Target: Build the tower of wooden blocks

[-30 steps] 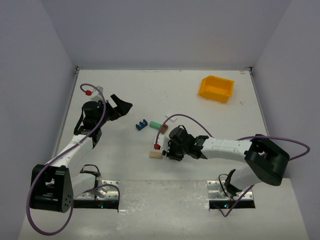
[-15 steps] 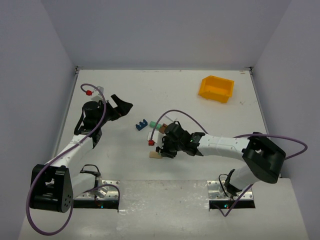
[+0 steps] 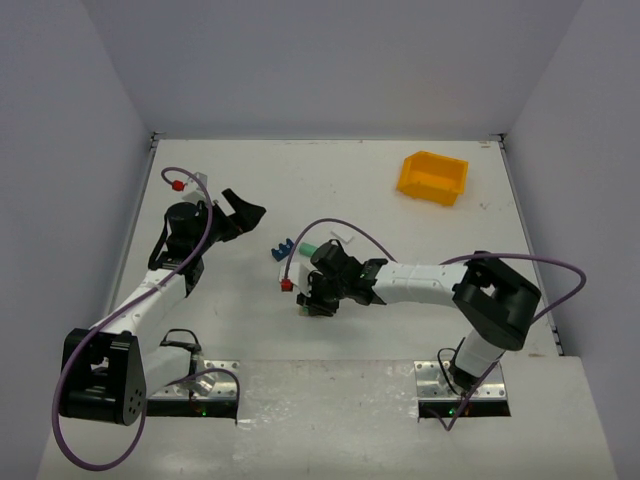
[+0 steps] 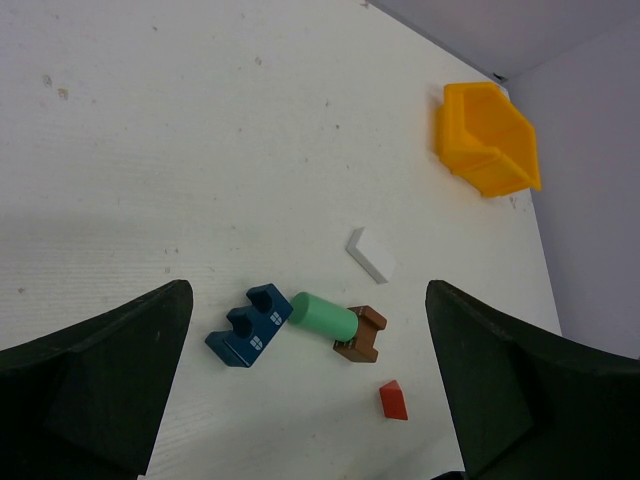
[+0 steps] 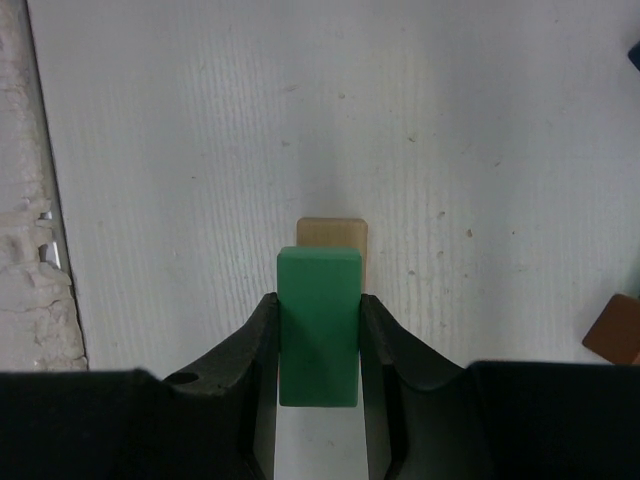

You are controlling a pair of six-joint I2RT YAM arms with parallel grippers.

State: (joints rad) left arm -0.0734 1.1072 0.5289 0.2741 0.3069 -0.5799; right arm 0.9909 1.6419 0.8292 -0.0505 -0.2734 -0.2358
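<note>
My right gripper point(image 5: 318, 330) is shut on a green brick point(image 5: 318, 322), held upright over a tan block point(image 5: 333, 231) that lies flat on the table; I cannot tell whether they touch. In the top view the right gripper point(image 3: 317, 297) covers the tan block. A blue notched piece point(image 4: 250, 325), a green cylinder point(image 4: 325, 315), a brown piece point(image 4: 360, 333) and a red piece point(image 4: 393, 400) lie loose together. My left gripper point(image 4: 306, 287) is open and empty, above and left of them point(image 3: 243, 212).
A yellow bin point(image 3: 432, 177) stands at the back right, also in the left wrist view point(image 4: 485, 140). A small white flat piece point(image 4: 370, 255) lies behind the loose blocks. The right arm's purple cable point(image 3: 330, 226) arches over them.
My right gripper has moved left with the green brick and now sits over the tan block. The left arm has not moved.
</note>
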